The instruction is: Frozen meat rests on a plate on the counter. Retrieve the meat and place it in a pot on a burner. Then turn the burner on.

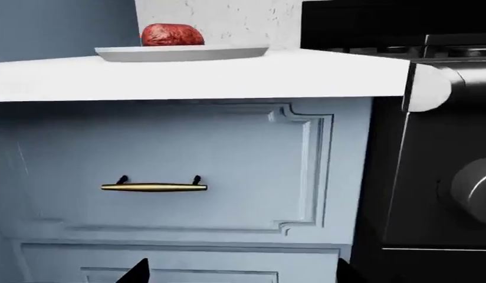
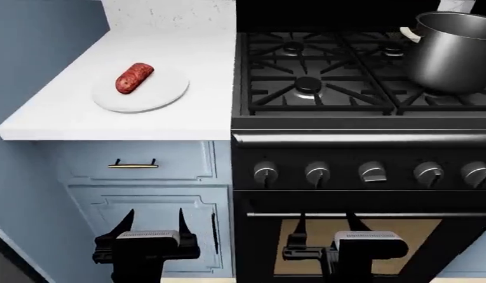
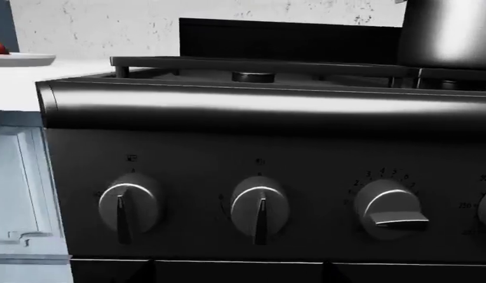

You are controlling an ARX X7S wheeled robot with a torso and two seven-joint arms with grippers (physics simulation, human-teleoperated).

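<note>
Left wrist view: meat (image 1: 172,35) sits on plate (image 1: 182,53), on counter (image 1: 196,76). Likely rigid, slick; grip across short sides.

Head view: left gripper (image 2: 156,219) and right gripper (image 2: 325,223) low, both spread, empty. Pot (image 2: 455,50) on front right grate; contents hidden.

Right wrist view: knobs (image 3: 259,207); pot base only.

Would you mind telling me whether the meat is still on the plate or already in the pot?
Still on the plate: the meat lies there on the counter, far from the pot.
</note>
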